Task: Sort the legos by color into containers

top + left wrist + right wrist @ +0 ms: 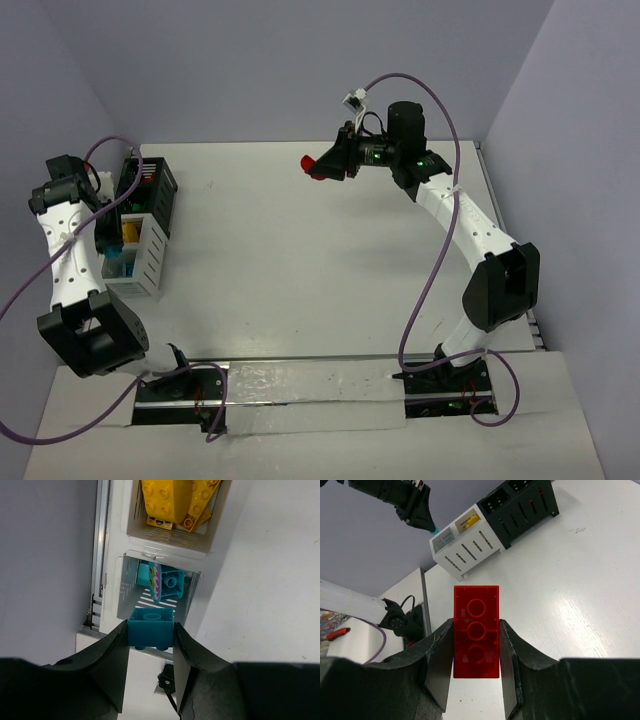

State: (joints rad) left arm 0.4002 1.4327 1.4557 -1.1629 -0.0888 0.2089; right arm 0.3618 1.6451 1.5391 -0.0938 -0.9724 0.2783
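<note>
The left gripper [150, 632] is clamped on a cyan brick [150, 625] over the white bin's [170, 550] cyan-filled compartment. The right gripper [476, 645] is clamped on a red brick [476, 620] above the table [580, 590], well apart from the black bin [520, 510].

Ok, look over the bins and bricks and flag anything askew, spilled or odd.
Nothing stands out. The white bin and black bin sit upright side by side; yellow pieces and cyan pieces lie in separate compartments of the white one. The left fingers grip a cyan brick squarely, the right fingers a red brick. Nothing spilled.
</note>
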